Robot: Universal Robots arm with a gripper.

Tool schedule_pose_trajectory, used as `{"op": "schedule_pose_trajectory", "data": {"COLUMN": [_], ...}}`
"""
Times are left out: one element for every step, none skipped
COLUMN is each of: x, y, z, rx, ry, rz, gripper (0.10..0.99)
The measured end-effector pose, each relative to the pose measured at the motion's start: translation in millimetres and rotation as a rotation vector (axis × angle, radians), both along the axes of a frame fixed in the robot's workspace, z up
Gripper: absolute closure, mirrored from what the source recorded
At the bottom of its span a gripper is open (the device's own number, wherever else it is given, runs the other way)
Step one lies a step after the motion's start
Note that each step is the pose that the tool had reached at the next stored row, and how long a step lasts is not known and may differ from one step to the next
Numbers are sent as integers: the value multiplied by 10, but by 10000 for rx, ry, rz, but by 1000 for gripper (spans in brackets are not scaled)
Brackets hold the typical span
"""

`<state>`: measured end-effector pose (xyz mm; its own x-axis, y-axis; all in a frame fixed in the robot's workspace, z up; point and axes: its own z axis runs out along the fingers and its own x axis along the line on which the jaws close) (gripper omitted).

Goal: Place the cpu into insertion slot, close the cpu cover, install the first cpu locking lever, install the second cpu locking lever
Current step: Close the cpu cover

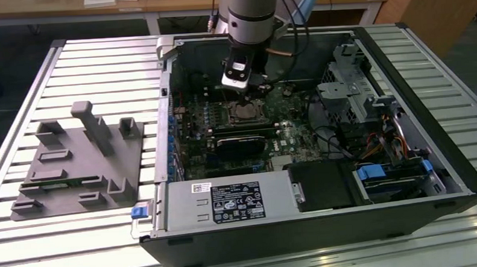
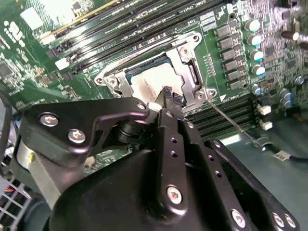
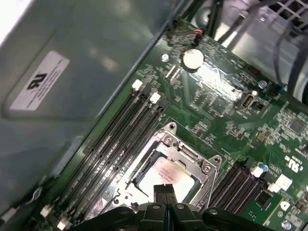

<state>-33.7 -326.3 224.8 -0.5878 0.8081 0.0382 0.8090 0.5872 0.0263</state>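
Observation:
The cpu (image 1: 245, 112) lies in the insertion slot (image 1: 231, 119) on the green board inside the open computer case. In both wrist views its dull silver-brown top (image 2: 150, 81) (image 3: 166, 174) shows through the window of the grey metal cpu cover (image 2: 185, 60) (image 3: 193, 161), which lies flat over it. My gripper (image 1: 251, 89) (image 2: 168, 96) (image 3: 165, 188) hangs just above the slot, its two black fingers pressed together with nothing between them, the tips at the cover's edge over the chip. A thin wire locking lever (image 2: 233, 124) runs out from one corner of the cover.
Long black memory slots (image 3: 120, 139) (image 2: 226, 110) flank the socket on both sides. A black card (image 1: 243, 146), a power supply (image 1: 225, 203) and a drive cage (image 1: 357, 89) crowd the case. A grey fixture block (image 1: 78, 158) stands on the slatted table at the exterior view's left.

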Motion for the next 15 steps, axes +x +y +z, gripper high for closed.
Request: {"op": "schedule_pose_trajectory", "data": {"x": [0,0,0,0,0,0,0,0,0,0,0,0,0,0,0], "y": [0,0,0,0,0,0,0,0,0,0,0,0,0,0,0], "z": [0,0,0,0,0,0,0,0,0,0,0,0,0,0,0], "rx": [0,0,0,0,-1,-1,-2,-3,-4,-5,-5,-5,-5,-6,-6], "ry": [0,0,0,0,0,0,0,0,0,0,0,0,0,0,0], "rz": [151,305,463,625,791,960,1139,1329,1511,1689,1870,2049,2229,2409,2594], "gripper": [980,980,980,980,980,980,980,980,980,980,980,980,980,980,980]}}
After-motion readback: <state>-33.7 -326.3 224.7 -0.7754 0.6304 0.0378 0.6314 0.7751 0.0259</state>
